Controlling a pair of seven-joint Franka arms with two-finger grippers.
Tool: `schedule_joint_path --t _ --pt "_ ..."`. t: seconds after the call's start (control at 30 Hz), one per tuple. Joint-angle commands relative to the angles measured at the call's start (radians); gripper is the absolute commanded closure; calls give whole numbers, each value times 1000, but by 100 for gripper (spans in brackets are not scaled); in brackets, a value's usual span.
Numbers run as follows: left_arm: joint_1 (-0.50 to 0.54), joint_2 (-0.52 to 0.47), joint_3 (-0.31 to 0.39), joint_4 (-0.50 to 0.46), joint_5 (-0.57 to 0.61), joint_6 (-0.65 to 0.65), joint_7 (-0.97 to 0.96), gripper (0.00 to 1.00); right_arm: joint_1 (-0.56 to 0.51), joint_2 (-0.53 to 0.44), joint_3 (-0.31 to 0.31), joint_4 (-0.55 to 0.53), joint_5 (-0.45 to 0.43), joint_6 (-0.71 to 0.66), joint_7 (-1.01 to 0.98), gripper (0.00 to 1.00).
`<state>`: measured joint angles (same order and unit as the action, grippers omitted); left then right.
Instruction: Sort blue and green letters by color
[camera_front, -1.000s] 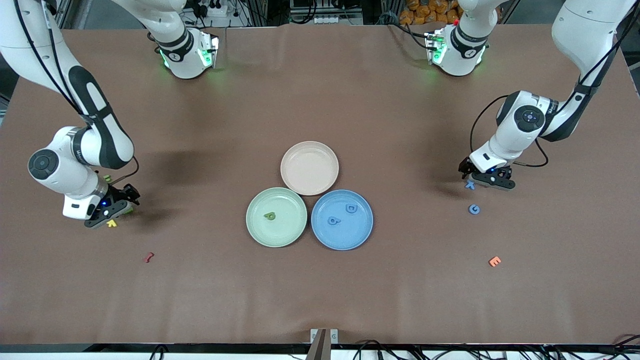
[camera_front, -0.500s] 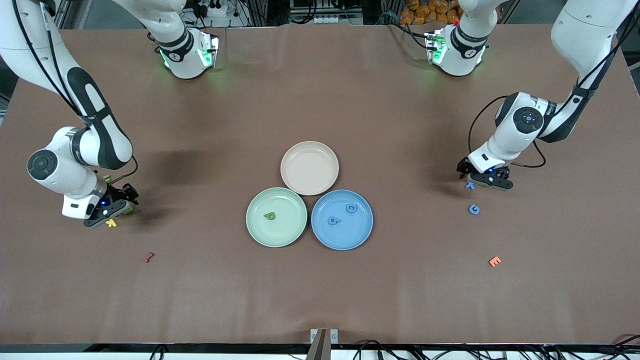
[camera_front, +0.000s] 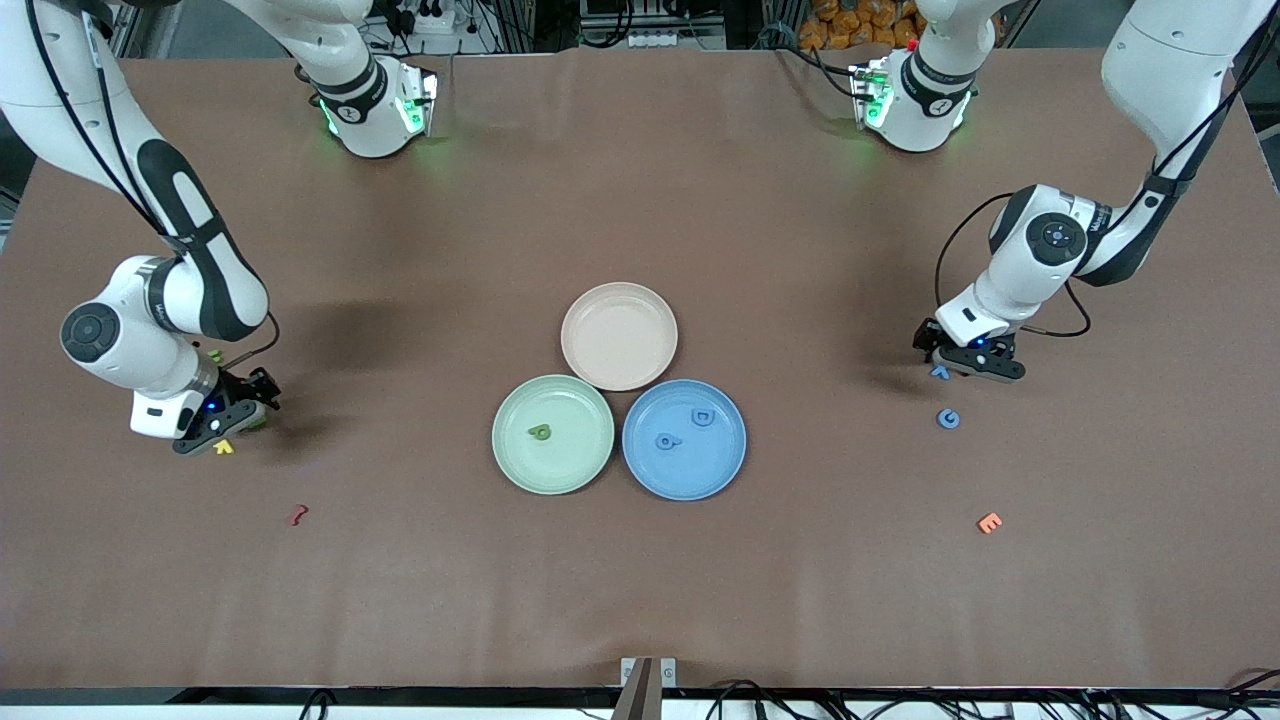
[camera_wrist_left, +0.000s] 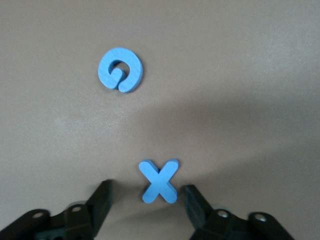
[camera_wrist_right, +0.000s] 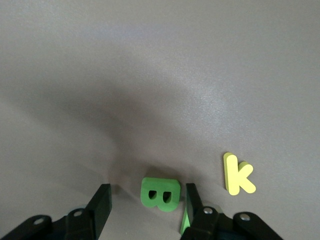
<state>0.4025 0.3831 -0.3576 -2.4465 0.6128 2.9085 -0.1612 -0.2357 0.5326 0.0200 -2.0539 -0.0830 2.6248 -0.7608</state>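
The blue X (camera_wrist_left: 160, 181) lies flat between the fingers of my left gripper (camera_wrist_left: 148, 195), which is open, with a gap on each side. In the front view this gripper (camera_front: 941, 367) is low at the end of the arm on the right. The blue G (camera_front: 948, 419) lies a little nearer the camera. My right gripper (camera_wrist_right: 148, 195) is open around the green B (camera_wrist_right: 161, 194); one finger is almost touching it. A second green piece (camera_wrist_right: 186, 220) shows beside that finger. The green plate (camera_front: 560, 472) holds one green letter (camera_front: 540, 432). Two blue letters (camera_front: 703, 417) lie in the blue plate (camera_front: 712, 468).
A yellow k (camera_wrist_right: 237, 175) lies close beside the right gripper (camera_front: 243, 420). The beige plate (camera_front: 619, 336) touches both other plates. A dark red letter (camera_front: 297, 515) and an orange E (camera_front: 989, 522) lie nearer the front camera.
Both grippers have settled slightly over their letters. The letters and plates have not moved.
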Motion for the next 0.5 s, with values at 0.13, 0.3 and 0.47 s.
schedule_joint_path --t 0.13,0.3,0.47 --pt "7 17 -9 23 25 12 -52 100 -19 12 26 8 19 11 -28 34" --pt "9 16 -33 30 25 12 -64 100 -19 12 28 8 23 11 -28 35" --pt "7 13 -55 46 24 11 -112 100 -21 14 28 9 22 11 -28 35"
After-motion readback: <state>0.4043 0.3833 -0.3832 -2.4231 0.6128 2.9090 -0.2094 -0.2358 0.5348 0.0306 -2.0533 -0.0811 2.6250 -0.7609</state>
